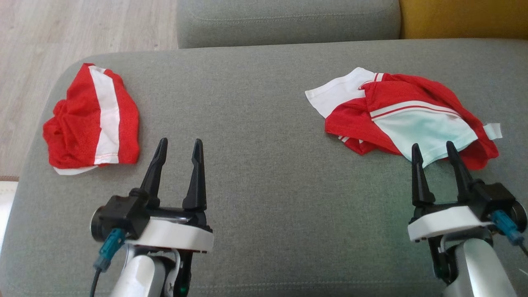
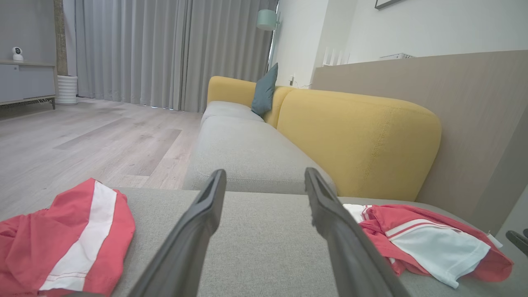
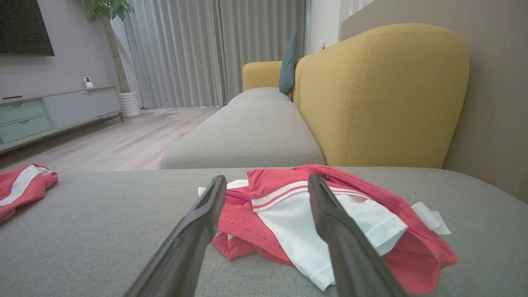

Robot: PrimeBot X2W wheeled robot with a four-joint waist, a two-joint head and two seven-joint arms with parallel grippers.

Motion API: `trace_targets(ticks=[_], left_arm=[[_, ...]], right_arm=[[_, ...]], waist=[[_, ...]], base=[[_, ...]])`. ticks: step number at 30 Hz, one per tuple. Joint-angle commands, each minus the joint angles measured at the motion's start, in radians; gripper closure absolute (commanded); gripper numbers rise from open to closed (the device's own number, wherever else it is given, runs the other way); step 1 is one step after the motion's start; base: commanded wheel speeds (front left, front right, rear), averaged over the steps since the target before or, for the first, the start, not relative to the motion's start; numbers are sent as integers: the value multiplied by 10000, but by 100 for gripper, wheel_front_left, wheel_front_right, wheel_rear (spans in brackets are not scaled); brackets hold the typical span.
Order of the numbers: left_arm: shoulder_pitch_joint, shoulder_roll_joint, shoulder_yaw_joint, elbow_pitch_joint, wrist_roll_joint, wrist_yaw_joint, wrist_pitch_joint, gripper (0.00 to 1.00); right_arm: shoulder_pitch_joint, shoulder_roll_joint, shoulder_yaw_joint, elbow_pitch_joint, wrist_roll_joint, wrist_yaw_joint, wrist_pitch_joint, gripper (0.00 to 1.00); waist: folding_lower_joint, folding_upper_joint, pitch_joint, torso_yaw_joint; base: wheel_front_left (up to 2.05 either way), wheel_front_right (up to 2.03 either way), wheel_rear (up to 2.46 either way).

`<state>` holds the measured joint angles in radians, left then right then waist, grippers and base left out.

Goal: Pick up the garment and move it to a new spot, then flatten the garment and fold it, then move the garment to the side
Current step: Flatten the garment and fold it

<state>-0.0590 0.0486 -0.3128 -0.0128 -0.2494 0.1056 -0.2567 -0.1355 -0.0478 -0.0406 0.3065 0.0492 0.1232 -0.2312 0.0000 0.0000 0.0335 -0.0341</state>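
Zero steps look done: left gripper [image 1: 180, 140] and right gripper [image 1: 432, 144] hover, jaws wide and empty. Crumpled jersey [image 1: 412, 111] awaits lifting, flattening, folding.

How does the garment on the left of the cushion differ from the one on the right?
The left garment is mostly red with one white stripe; the right garment has large white panels and thin stripes. The left garment lies compact; the right garment sprawls wider in crumpled layers. Both are red-and-white and lie on the grey cushion.
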Motion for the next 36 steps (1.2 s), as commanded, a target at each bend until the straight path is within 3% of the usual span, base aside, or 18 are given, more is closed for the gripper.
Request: trace_targets(ticks=[1,8,14,25,36], left_arm=[[-321,16,273,-377,38,-22,-51,0],[-456,16,172,-355,71,-67,-51,0],[-664,16,4,-271,68,-98,-51,0],[-1232,16,-509,-177,-110,-31,-51,0],[-1401,16,-748,-209,-269,76,-51,0]], right_arm=[[-191,-26,273,-376,89,75,-168,0],[-460,-25,89,-380,-27,75,-193,0],[-1580,-25,-284,-52,-777,75,419,0],[-4253,-24,-1825,2268,-2639,75,1391,0],[-5593,-24,-3610,3882,-4530,75,1975,0]], waist=[[0,0,31,-12],[0,0,314,150],[0,0,842,556],[0,0,1764,1716],[0,0,2205,2157]], base=[[0,0,0],[0,0,0],[0,0,0],[0,0,0],[0,0,0]])
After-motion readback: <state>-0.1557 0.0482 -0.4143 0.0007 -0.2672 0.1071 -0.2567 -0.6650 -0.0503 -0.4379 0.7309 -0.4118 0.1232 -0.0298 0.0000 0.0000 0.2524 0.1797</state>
